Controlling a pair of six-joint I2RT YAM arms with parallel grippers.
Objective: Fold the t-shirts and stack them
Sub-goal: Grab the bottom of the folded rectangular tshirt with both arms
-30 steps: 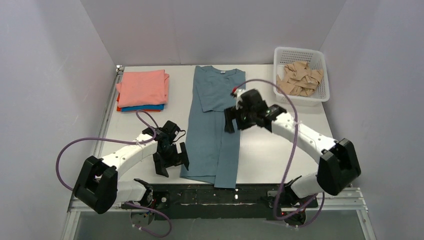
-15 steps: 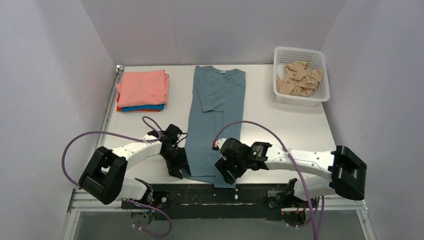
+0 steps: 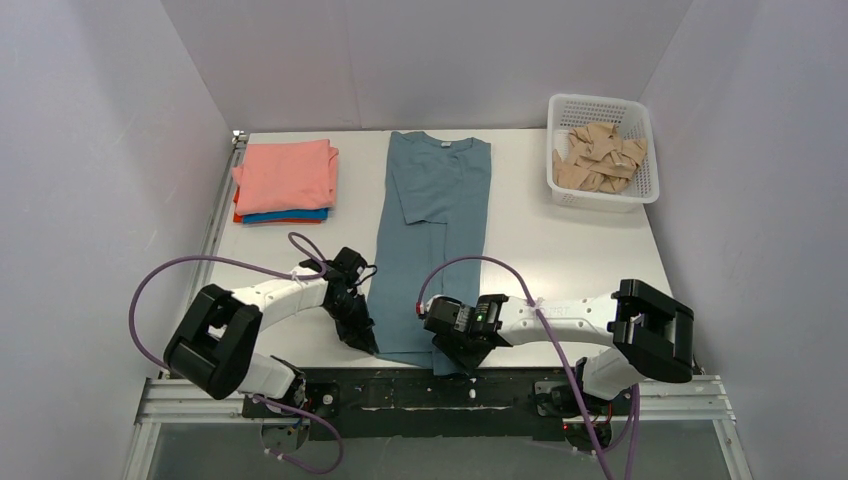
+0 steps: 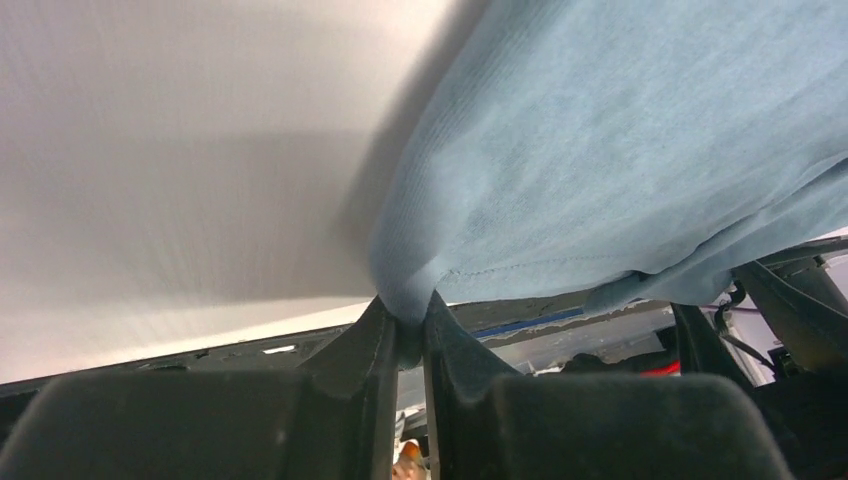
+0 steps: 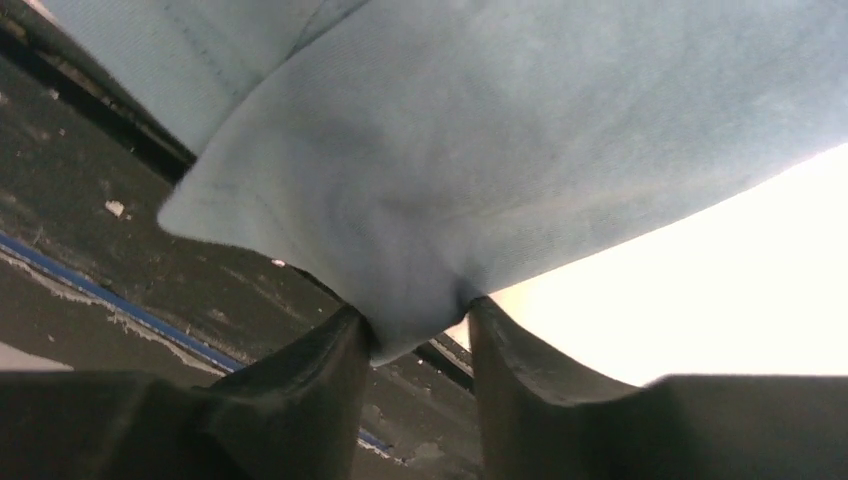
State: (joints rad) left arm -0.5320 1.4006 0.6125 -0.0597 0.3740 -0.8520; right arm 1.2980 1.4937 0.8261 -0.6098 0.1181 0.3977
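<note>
Left gripper (image 4: 408, 318) clamped on the near hem corner of the grey-blue t-shirt (image 3: 432, 230), stretched long down the table (image 3: 560, 260) — right gripper (image 5: 418, 320) straddles the other corner, grip unclear. Both should bite firmly, then lift level toward the collar (image 3: 443, 140).

We see a white rectangular tabletop (image 3: 560, 250) boxed in on three sides by plain, pale lilac-grey panels: a back wall (image 3: 420, 60), a left wall (image 3: 90, 200) and a right wall (image 3: 760, 200). The light is soft and even, and the shadows are faint. A thin silver metal rail (image 3: 215, 230) runs along the table's left edge. At its near edge, a scuffed black strip (image 3: 400, 385) lies on a silver aluminium frame (image 3: 180, 408).
</note>
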